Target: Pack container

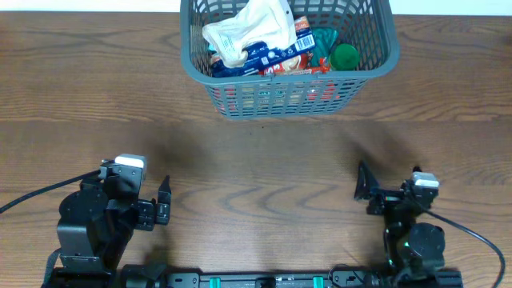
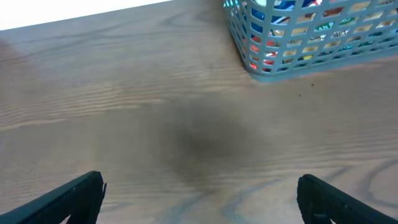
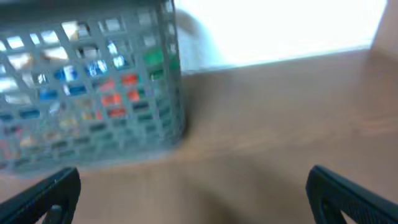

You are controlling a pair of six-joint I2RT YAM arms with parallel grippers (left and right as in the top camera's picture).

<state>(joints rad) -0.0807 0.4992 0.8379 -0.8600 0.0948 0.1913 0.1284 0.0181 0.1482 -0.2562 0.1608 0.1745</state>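
Container of dark grey slotted plastic (image 1: 276, 96), a rectangular basket with a thick rolled rim, sits upright at the far middle of the brown wood-grain table (image 1: 256, 152), a little to the right of centre. Its mouth faces up and its long axis runs left to right along the far edge. Its far side is cut off by the top of the overhead view.

A crumpled white plastic bag (image 1: 248, 32) is heaped on the left and middle of the load. A blue and red printed packet (image 1: 282, 54) lies under the bag, slanting toward the right. A round green lid (image 1: 345, 56) shows in the near right corner. Red and blue packaging shows through the lattice in the left wrist view (image 2: 311, 43). The same colours show in the blurred right wrist view (image 3: 93, 106).

Both arms are at the near edge, well apart from the container, and a band of tabletop separates them from it. The left gripper (image 1: 162, 202) (image 2: 200, 186) has its black fingers spread wide over the wood, holding nothing. The right gripper (image 1: 368, 194) (image 3: 193, 180) is likewise spread wide and holds nothing, with the basket's near right corner ahead and to its left.
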